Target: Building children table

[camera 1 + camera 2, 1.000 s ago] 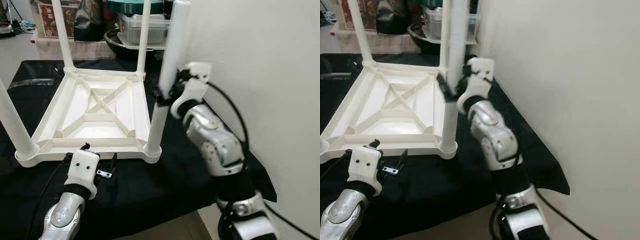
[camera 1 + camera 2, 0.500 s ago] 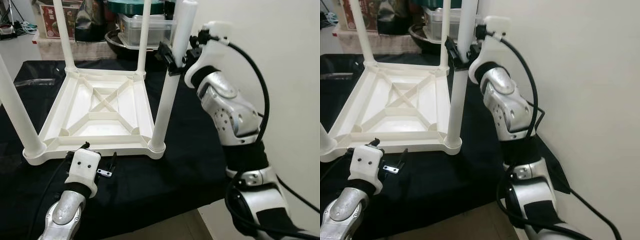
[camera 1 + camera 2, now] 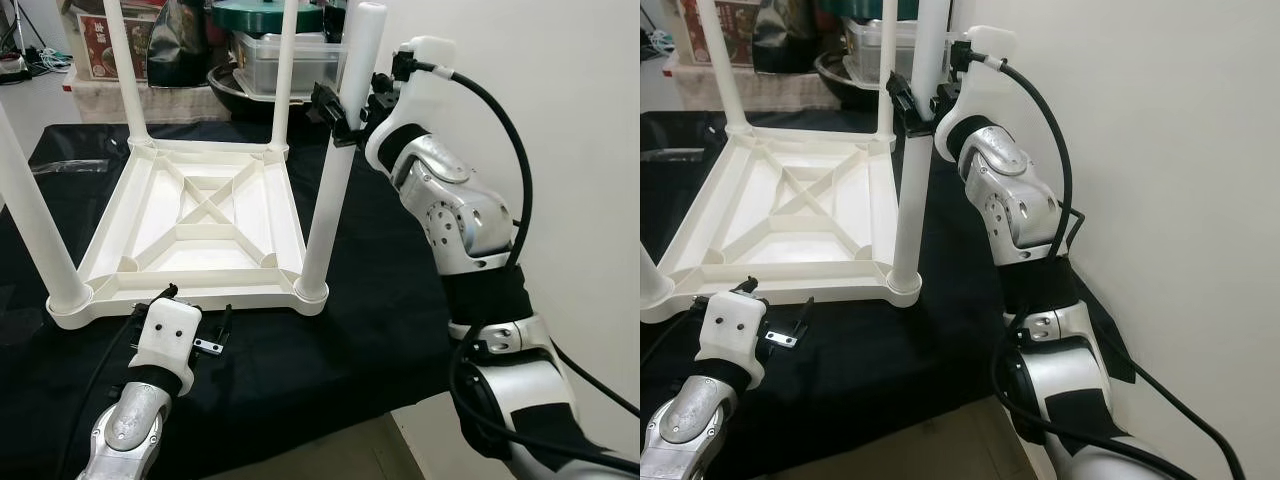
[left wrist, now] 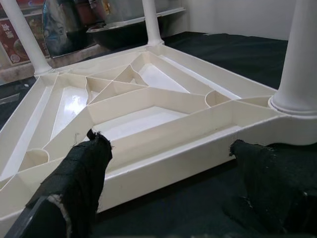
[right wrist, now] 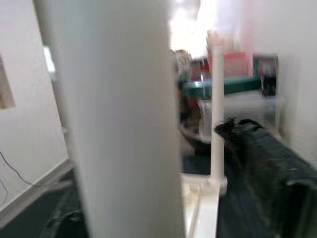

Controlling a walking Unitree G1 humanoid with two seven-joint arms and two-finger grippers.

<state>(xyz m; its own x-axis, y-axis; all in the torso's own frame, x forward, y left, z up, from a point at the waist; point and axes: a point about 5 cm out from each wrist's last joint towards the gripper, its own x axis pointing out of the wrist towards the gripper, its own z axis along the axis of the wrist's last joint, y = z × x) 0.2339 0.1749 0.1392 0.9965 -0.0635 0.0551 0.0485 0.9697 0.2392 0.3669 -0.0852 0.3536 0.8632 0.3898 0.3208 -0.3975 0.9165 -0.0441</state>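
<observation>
- While the upturned white plastic children's table lies top-down on the black cloth, my right gripper is high at the near right white cylindrical leg, fingers open
- My left gripper hovers just before the table's near edge, fingers spread and empty
- I judge the leg is already seated

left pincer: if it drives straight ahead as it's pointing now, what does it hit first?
Most likely the near side rail of the upturned table top, squarely ahead of the open left pincer; depth is hard to judge.
</observation>
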